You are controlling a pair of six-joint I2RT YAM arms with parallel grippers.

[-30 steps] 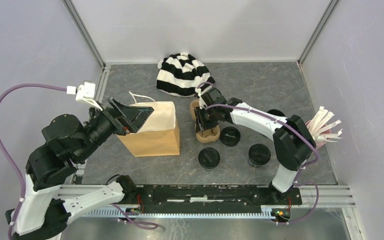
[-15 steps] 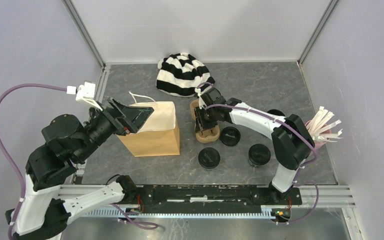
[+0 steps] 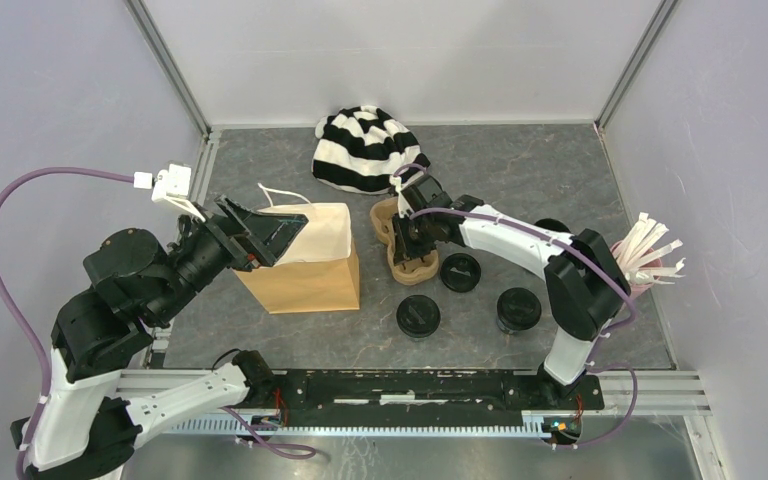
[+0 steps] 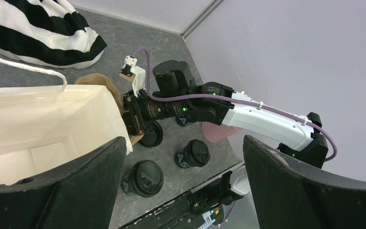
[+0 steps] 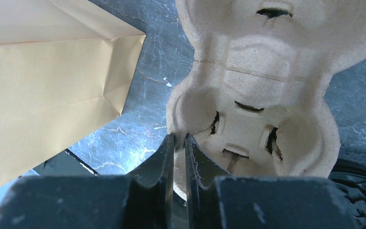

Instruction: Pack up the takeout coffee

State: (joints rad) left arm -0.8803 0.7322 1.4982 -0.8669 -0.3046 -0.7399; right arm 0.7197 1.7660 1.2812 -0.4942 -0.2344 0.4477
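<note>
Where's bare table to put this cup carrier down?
Bare table lies between the striped hat and the right wall, and left of the hat beyond the paper bag. Crowded: the black coffee cups right of the bag.

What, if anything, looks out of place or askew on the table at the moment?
The striped hat at the back has no part in coffee packing. The cardboard carrier lies slanted beside the bag, its rim pinched by the right gripper. Nothing looks spilled.
</note>
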